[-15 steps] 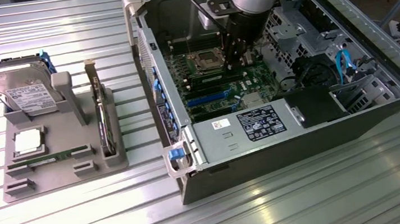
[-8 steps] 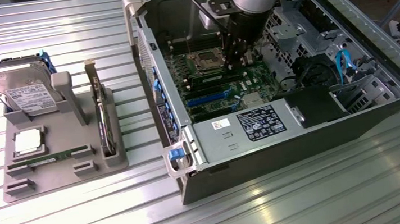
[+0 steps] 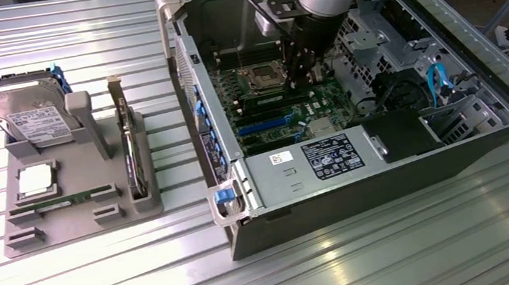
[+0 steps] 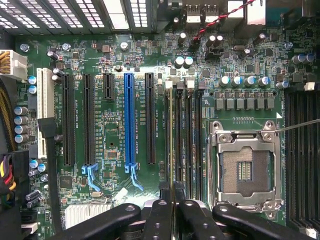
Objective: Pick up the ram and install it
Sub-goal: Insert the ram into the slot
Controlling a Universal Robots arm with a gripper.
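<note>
My gripper [image 3: 303,78] reaches down inside the open computer case [image 3: 373,172], just above the motherboard [image 3: 276,115]. In the wrist view the gripper [image 4: 171,201] is shut on the ram [image 4: 171,140]. The ram shows edge-on as a thin pale line running away from the black fingers [image 4: 159,216]. It stands upright over the row of black memory slots [image 4: 187,140], between the black expansion slot [image 4: 150,120] and the empty processor socket [image 4: 245,170]. Whether its lower edge sits in a slot I cannot tell.
On the exterior view's left stands a grey holder [image 3: 81,220] with a silver hard drive [image 3: 26,114] in a blue-tabbed frame, an upright expansion card [image 3: 129,149], a square chip [image 3: 36,178] and a thin green strip [image 3: 55,202]. Case walls, cables and a drive cage [image 3: 452,113] surround the arm.
</note>
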